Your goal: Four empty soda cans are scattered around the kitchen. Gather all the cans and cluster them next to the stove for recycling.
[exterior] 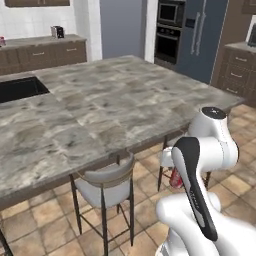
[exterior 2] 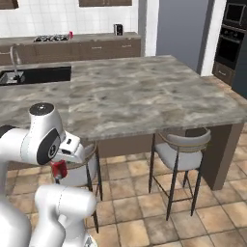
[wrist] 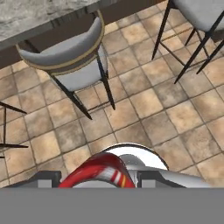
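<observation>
My gripper [wrist: 99,178] is shut on a red soda can [wrist: 97,172] with a silver rim, which lies low between the fingers. The same can [exterior: 175,179] peeks out behind my forearm, above the tiled floor by the island. In the right base view the can [exterior 2: 59,169] hangs under my wrist. Far off on the back counter lies the stove [exterior 2: 50,37], with a small red can [exterior 2: 71,34] standing just to its right.
The grey marbled island [exterior: 100,110] stretches ahead, with a black sink [exterior: 20,88] at its left. Grey bar stools [exterior: 106,186] [exterior 2: 182,153] stand along its near edge on the tiled floor. A wall oven [exterior: 168,31] and a fridge [exterior: 202,37] stand at the back right.
</observation>
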You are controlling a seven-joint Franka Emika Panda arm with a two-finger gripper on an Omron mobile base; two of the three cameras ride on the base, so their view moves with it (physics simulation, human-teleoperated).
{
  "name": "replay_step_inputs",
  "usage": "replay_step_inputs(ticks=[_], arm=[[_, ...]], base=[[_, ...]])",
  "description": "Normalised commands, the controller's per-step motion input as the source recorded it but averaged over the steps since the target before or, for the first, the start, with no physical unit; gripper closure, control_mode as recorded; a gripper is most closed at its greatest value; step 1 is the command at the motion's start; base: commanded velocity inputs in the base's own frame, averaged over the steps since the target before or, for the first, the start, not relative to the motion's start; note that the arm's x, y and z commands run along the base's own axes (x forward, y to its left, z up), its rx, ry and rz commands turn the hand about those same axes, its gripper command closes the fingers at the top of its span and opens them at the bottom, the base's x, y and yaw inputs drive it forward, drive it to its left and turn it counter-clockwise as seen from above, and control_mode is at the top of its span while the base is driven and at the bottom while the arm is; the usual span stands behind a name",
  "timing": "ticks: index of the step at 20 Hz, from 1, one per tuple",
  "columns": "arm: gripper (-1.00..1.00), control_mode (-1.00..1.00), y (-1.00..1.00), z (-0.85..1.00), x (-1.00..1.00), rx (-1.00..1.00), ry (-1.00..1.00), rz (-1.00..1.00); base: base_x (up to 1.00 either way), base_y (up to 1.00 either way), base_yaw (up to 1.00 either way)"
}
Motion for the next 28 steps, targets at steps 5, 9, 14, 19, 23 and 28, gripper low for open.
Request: replay_step_inputs(ticks=[5, 9, 14, 19, 23, 28], arm=[[1.00, 1.00, 0.00, 0.00, 0.00, 0.00, 0.00, 0.00], [1.00, 1.00, 0.00, 0.00, 0.00, 0.00, 0.00, 0.00], [1.00, 1.00, 0.00, 0.00, 0.00, 0.00, 0.00, 0.00], [1.00, 1.00, 0.00, 0.00, 0.00, 0.00, 0.00, 0.00], [1.00, 1.00, 0.00, 0.00, 0.00, 0.00, 0.00, 0.00], [1.00, 1.00, 0.00, 0.00, 0.00, 0.00, 0.00, 0.00]], base=[[0.00, -1.00, 0.00], [0.00, -1.00, 0.00], [0.00, -1.00, 0.00], [-0.02, -1.00, 0.00], [0.02, -1.00, 0.00], [0.55, -1.00, 0.03]])
